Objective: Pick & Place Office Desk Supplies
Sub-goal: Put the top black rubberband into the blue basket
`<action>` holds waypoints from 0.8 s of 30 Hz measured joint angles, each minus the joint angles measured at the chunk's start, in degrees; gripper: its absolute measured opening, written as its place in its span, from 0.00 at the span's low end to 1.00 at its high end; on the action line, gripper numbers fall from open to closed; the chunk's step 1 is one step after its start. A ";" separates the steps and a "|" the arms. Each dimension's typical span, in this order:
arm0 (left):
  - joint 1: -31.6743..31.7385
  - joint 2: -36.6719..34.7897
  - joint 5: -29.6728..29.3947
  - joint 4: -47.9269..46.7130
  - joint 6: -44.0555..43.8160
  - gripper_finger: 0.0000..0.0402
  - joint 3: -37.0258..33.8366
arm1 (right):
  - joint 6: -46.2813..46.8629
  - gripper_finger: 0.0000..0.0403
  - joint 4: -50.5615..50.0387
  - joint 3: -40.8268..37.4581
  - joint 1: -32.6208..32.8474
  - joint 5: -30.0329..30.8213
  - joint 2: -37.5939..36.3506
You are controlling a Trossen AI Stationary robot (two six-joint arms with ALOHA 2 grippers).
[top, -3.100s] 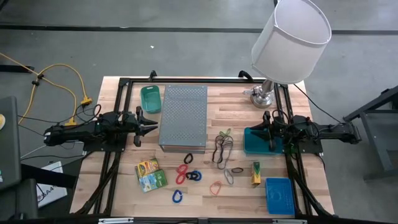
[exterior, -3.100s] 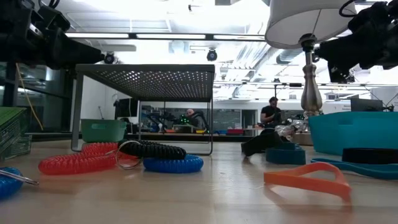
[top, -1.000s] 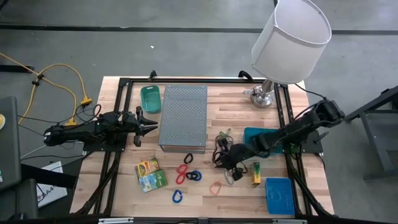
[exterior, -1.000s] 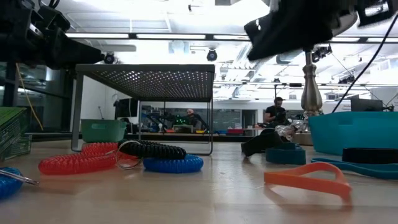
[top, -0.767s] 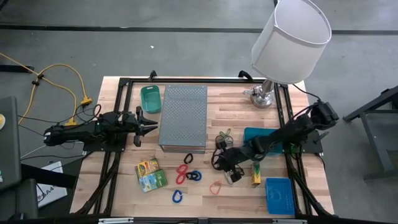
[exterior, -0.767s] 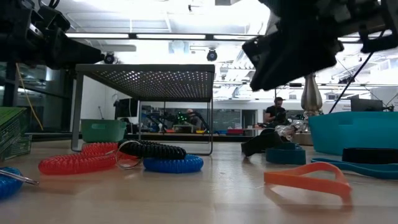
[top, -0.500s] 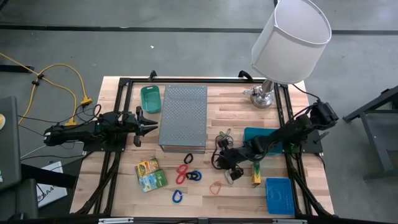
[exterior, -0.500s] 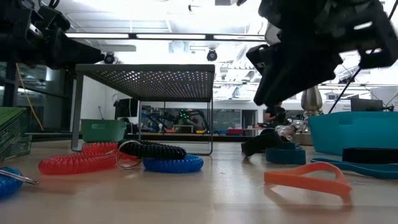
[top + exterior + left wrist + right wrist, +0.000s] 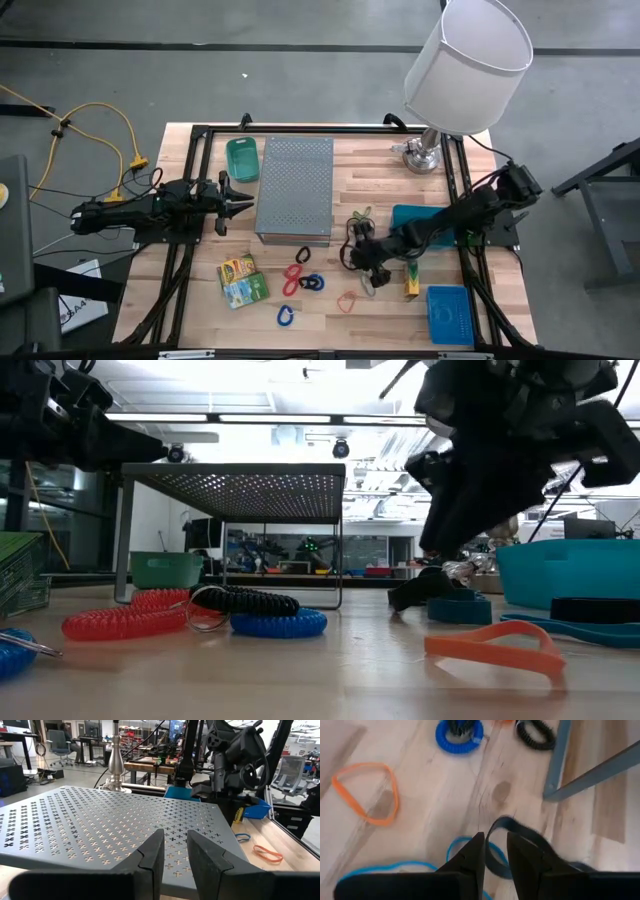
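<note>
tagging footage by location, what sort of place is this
Most likely a robotics lab or open workshop. Two arms work from a metal frame on a butcher-block table on a concrete floor. The low view shows fluorescent ceiling lights and distant workbenches; the left wrist view shows office chairs.

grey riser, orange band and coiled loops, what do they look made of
Riser: probably sheet metal, matte grey, punched with cross-shaped holes, on thin legs. Orange band: looks like rubber, a flat matte strip lying slack. Coiled loops, red and blue: likely flexible plastic, glossy, tightly wound like phone cord.
</note>
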 joint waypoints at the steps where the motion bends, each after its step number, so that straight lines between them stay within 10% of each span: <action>1: 0.00 0.00 -0.02 0.00 0.00 0.20 0.00 | -0.01 0.18 0.68 0.01 0.00 -0.49 0.68; 24: 0.00 0.01 -0.02 0.00 0.00 0.20 0.00 | 1.40 0.18 1.74 0.02 -1.17 -2.50 5.79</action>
